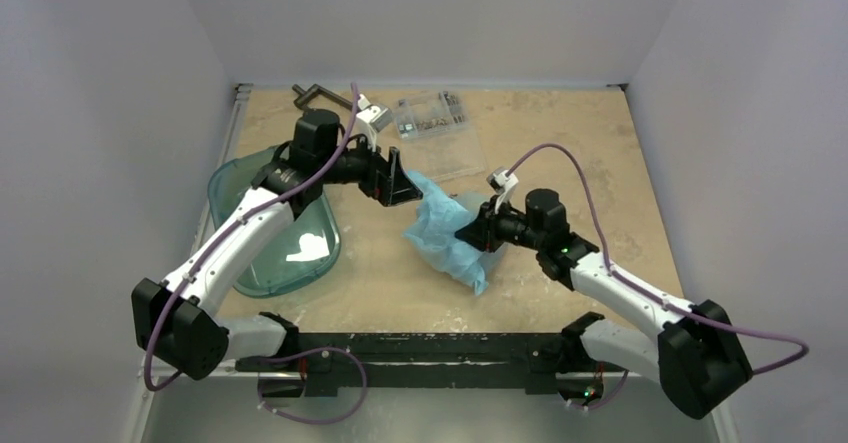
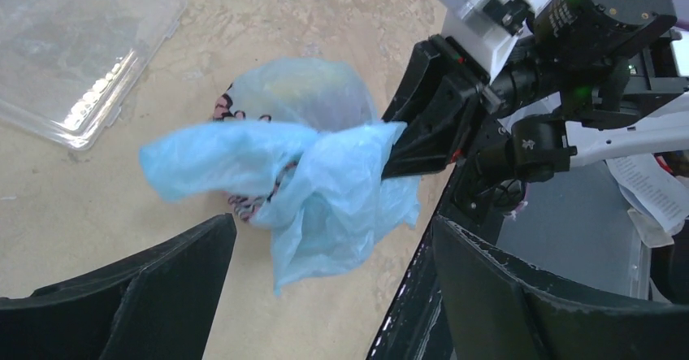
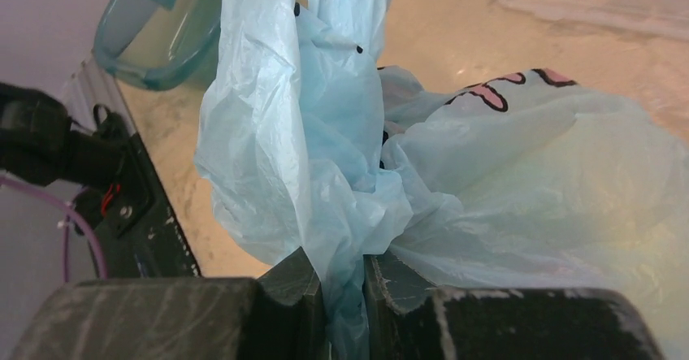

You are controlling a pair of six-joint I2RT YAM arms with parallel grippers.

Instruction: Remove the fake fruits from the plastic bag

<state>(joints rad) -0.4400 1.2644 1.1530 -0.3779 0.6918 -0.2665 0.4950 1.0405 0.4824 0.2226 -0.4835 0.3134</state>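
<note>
Right of one teal tub [image 1: 250,263], one plastic bag [image 1: 445,233] — right jaws clenched on it. Left jaws released, just beside it.

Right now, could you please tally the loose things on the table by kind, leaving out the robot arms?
bag: 1
tub: 1
clear box: 1
dark metal piece: 1
Total: 4
</note>
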